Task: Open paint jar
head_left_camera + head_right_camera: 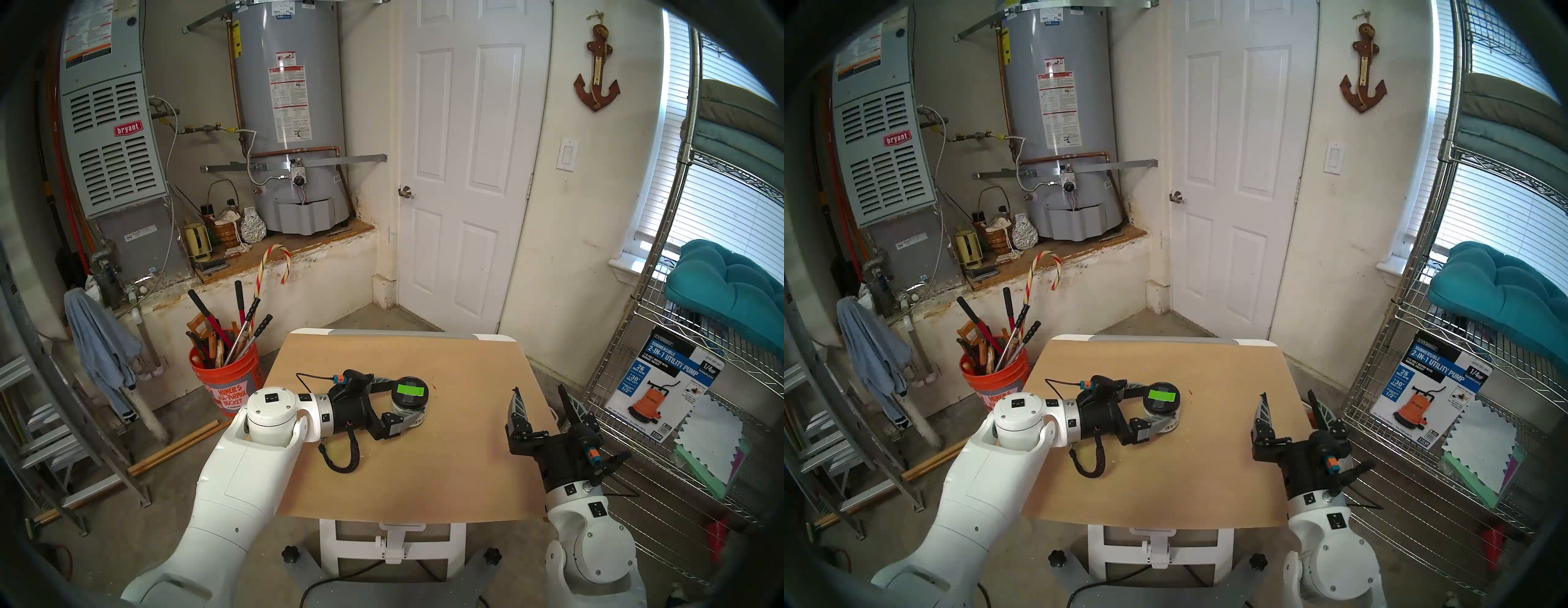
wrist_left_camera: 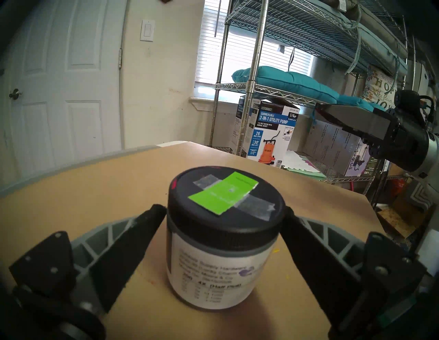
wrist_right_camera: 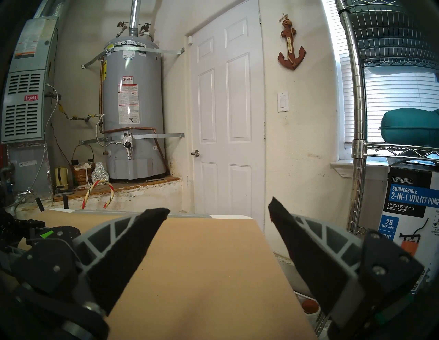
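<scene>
Left tool brackets the jar, right tool waits wide and empty.

The paint jar (image 2: 223, 239) stands upright on the counter (image 1: 445, 463), its short axis vertical and its black lid (image 2: 225, 201) facing up. The left tool (image 1: 413, 401) comes in nearly level from the jar's left, a finger (image 2: 147, 228) on either side just under the lid rim; whether they press I can't tell. The right tool (image 1: 541, 403), spread and holding nothing, sits well apart to the jar's right, so the lid twist looks like its job.
</scene>
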{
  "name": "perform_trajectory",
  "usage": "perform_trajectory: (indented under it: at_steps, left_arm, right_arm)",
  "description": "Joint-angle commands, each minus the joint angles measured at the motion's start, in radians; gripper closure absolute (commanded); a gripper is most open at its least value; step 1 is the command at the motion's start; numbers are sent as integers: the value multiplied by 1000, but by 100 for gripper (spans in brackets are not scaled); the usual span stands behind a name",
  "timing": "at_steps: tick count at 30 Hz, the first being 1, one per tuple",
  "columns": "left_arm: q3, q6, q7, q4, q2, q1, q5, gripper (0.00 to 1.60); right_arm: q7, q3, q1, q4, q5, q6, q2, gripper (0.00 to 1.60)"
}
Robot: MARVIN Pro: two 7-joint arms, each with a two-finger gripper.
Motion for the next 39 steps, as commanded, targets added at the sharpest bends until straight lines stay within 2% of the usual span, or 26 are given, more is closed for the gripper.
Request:
perform_trajectory:
  at_steps: [1,39]
  left_arm:
    - [-3,3,2,-20,-5,-12,-3,0]
    - [-11,3,-5,-20,-12,-11,6,0]
  right_arm:
    - [1,-1,1,-24,-2,-4,2,0]
    - [1,-1,1,-24,-2,-4,2,0]
